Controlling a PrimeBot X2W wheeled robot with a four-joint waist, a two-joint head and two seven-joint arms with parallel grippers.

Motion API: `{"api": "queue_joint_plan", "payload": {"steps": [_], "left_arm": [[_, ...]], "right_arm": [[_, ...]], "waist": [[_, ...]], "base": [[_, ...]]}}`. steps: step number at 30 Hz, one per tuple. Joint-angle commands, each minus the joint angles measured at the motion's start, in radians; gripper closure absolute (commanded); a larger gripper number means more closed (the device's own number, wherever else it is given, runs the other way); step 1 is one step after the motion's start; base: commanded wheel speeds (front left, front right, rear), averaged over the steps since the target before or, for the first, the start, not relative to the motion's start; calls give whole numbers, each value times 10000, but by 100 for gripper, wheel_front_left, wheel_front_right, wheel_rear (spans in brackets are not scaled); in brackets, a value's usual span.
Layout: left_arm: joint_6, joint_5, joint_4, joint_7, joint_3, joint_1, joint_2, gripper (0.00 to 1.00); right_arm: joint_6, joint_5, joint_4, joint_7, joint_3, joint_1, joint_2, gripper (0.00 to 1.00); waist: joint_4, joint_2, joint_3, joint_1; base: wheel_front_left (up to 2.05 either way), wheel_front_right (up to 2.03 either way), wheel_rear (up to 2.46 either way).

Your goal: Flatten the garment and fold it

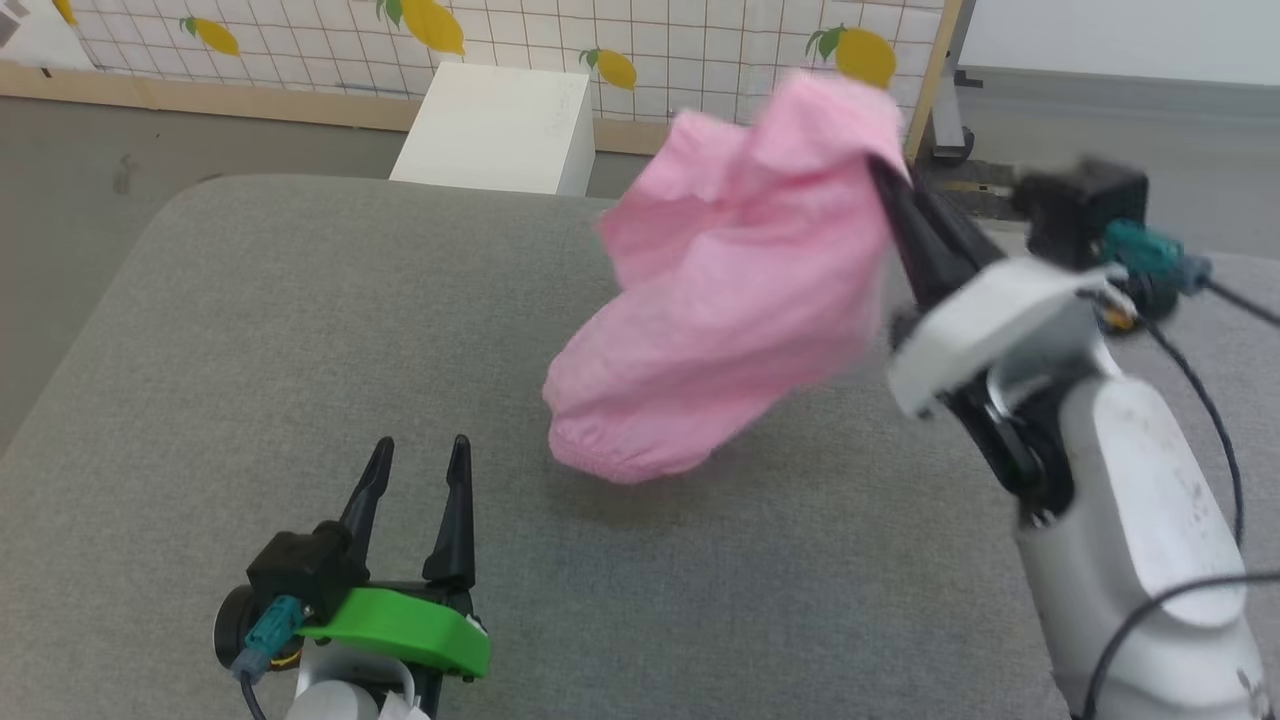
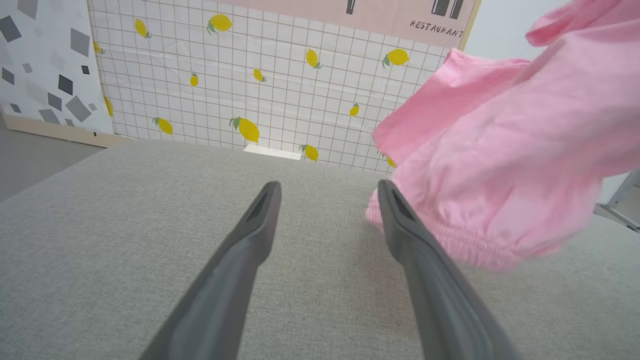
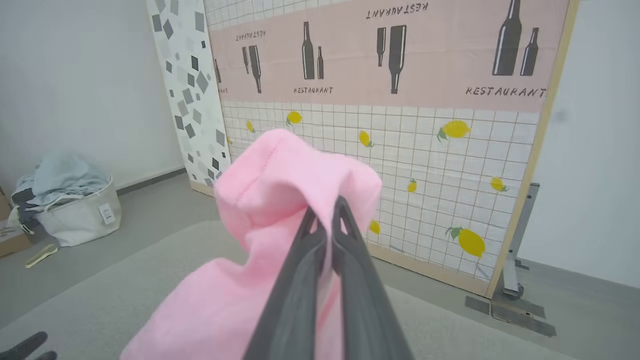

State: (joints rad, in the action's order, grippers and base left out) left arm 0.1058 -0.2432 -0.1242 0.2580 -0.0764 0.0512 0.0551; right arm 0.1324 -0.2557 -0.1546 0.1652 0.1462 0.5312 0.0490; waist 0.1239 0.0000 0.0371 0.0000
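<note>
The garment (image 1: pixel 730 290) is light pink, wrinkled cloth hanging in the air over the grey padded table (image 1: pixel 250 380), its gathered elastic edge lowest. My right gripper (image 1: pixel 885 175) is shut on an upper fold of it; in the right wrist view the two dark fingers pinch the pink cloth (image 3: pixel 270 200) at their tips (image 3: pixel 326 210). My left gripper (image 1: pixel 420 455) stands open near the table's front left, empty, left of and below the cloth. In the left wrist view its gripper (image 2: pixel 327 187) is spread and the garment (image 2: pixel 500 165) hangs just to its right.
A white box (image 1: pixel 500 125) stands behind the table's far edge, before a lemon-patterned screen (image 1: pixel 640 40). In the right wrist view a laundry basket (image 3: pixel 70 200) with clothes sits on the floor at the left, and the screen's metal foot (image 3: pixel 510 300) at the right.
</note>
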Motion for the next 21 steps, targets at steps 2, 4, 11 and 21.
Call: {"api": "queue_joint_plan", "payload": {"steps": [2,4,11,21], "left_arm": [[39,-83,-19,38,6,-83,-48,0],[44,-85,-13,38,10,-97,-48,0],[46,-96,16,38,62,-80,-48,0],[66,-102,-32,38,73,-61,-49,0]], "right_arm": [[-17,553,-516,357,-793,-994,14,100],[-17,875,-877,635,-1509,-1720,13,100],[-17,1079,-1545,666,-3636,-3617,13,100],[-17,1302,-1069,222,-4739,-4880,13,0]], "waist": [[-13,0,-8,0],[-31,0,2,0],[-285,0,80,0],[-766,0,76,0]], "base": [[0,0,0],[0,0,0],[0,0,0],[0,0,0]]}}
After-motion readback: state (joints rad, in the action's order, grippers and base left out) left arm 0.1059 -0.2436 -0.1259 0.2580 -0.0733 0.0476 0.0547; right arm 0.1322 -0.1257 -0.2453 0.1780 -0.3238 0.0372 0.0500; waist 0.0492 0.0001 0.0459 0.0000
